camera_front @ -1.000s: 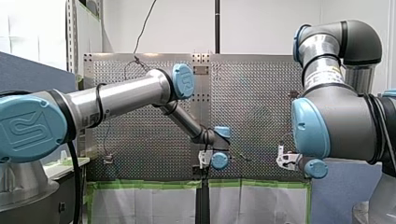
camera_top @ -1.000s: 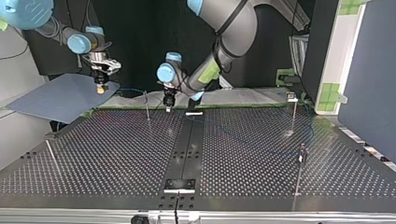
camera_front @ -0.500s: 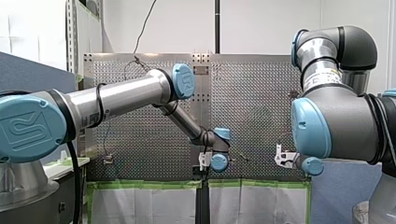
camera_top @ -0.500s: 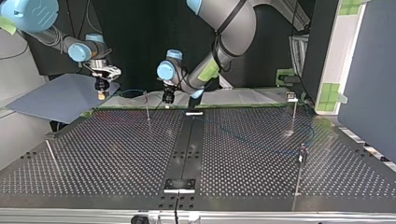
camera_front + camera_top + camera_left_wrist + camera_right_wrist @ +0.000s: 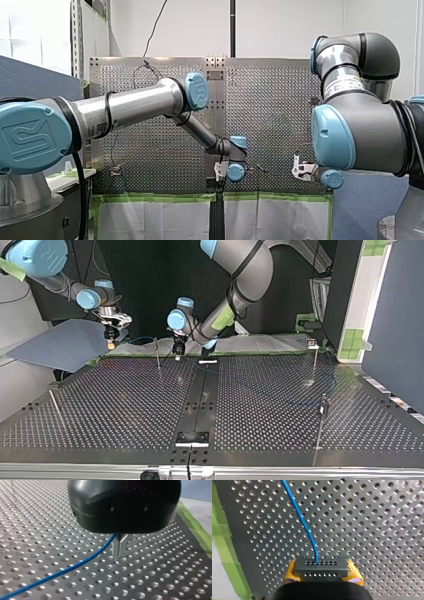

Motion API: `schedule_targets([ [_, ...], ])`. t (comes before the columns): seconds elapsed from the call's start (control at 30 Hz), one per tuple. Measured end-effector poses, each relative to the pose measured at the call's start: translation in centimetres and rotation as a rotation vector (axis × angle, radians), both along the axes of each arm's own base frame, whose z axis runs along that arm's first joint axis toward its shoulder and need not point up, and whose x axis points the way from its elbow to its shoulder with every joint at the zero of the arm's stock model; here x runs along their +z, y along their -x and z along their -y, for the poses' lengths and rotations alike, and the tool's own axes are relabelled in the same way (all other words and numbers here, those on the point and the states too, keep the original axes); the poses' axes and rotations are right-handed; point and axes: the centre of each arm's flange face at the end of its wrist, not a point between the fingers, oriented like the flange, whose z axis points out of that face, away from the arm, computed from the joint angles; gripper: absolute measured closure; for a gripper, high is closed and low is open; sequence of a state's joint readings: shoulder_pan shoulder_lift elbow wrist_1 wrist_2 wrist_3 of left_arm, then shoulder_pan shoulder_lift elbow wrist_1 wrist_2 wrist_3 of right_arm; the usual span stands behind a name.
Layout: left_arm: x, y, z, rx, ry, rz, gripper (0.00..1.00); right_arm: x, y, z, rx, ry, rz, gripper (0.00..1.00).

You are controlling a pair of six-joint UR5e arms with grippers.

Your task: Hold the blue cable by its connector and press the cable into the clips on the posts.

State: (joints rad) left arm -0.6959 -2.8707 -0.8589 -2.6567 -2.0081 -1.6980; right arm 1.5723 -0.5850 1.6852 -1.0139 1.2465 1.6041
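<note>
— Since a second ago, what has moved?
— Front view first: my right gripper (image 5: 298, 170) has edged a little toward my left gripper (image 5: 220, 173). Both sit low over the perforated table (image 5: 270, 110), close to its edge lined with green tape (image 5: 155, 198).
— And from across the table?
— Top view: my right gripper hangs just outside that taped edge, toward the view's left corner. The blue cable (image 5: 142, 337) arcs from it to a thin post (image 5: 157, 354) standing just inside the edge; whether it touches the post, I cannot tell. My left gripper points down beside that post, near the edge's middle.
— Left wrist view?
— Metal fingers (image 5: 120, 547) are pressed together, tips at the table, with the cable caught in the notch where they meet and trailing off over the holes.
— Right wrist view?
— Yellow pads (image 5: 355, 573) are clamped on the dark connector (image 5: 321, 569); the cable leaves its perforated face and runs away over the table.
</note>
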Motion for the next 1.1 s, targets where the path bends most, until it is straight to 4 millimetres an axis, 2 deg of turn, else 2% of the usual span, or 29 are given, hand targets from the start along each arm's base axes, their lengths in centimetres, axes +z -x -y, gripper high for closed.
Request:
schedule_targets([
  [0.17,-1.8,0.0,-0.7,0.001,-0.006,-0.027,0.98,-1.1,-0.4,0.6,0.008,-0.015,0.0,1.0],
  [0.4,-2.9,-0.4,-2.2,0.012,-0.017,-0.05,0.98,-0.4,-0.6,2.2,0.012,0.008,0.002,1.0],
  [0.8,-1.9,-1.4,-2.1,0.02,-0.005,-0.036,0.98,1.5,-0.7,5.2,0.015,0.051,0.015,1.0],
  [0.87,-1.5,-1.6,-1.9,0.019,0.0,-0.03,0.92,1.6,-0.8,5.5,0.018,0.054,0.016,1.0],
  [0.93,-1.3,-1.8,-1.7,0.019,0.007,-0.025,0.92,1.7,-0.8,5.7,0.023,0.058,0.019,1.0],
  [0.97,-1.1,-1.8,-1.7,0.02,0.01,-0.024,0.88,1.8,-0.9,5.8,0.025,0.059,0.021,1.0],
  [1.1,-0.5,-2.2,-1.4,0.032,0.029,-0.013,0.88,2.3,-1.0,6.4,0.03,0.066,0.029,1.0],
])
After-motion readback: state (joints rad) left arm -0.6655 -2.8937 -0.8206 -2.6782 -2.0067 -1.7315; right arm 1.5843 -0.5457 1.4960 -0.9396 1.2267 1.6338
